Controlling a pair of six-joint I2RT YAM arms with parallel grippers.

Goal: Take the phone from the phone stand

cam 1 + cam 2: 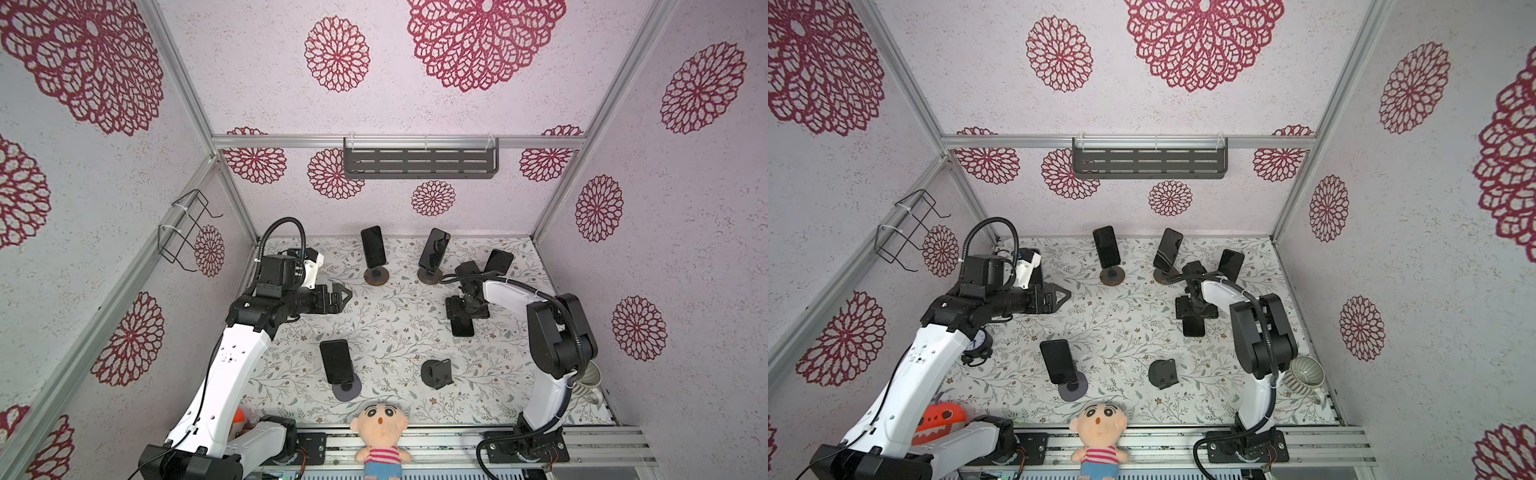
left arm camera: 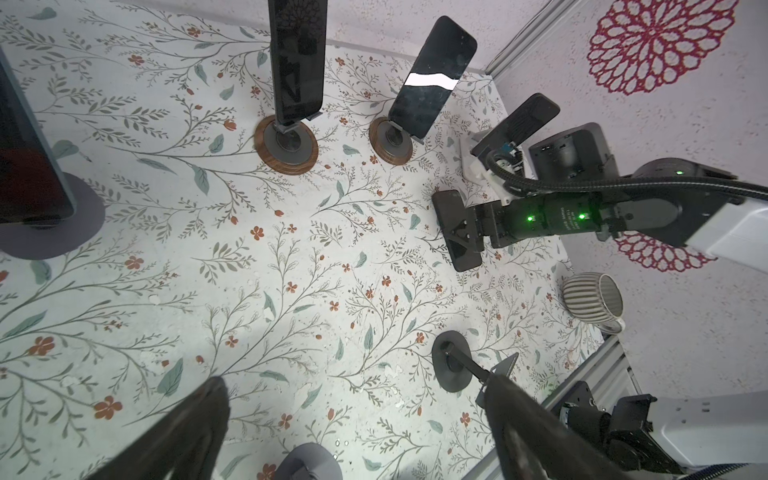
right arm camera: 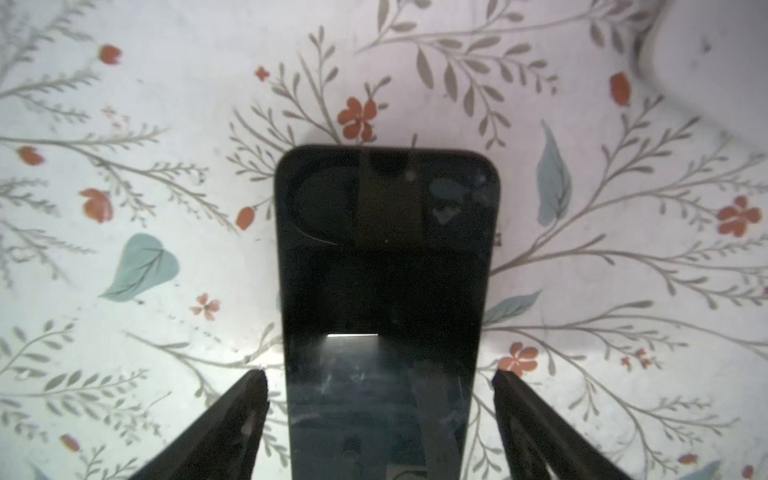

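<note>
Phone [image 3: 384, 291]: lies flat on the bench [image 1: 390, 328], under the right gripper [image 3: 378, 374].
Right gripper: jaws apart, both clear of the phone's sides.
Left gripper [image 2: 359, 380]: jaws spread wide, holding nothing.

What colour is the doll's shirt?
The doll's shirt has pinkish-red and white stripes, clearest in a top view.
</note>
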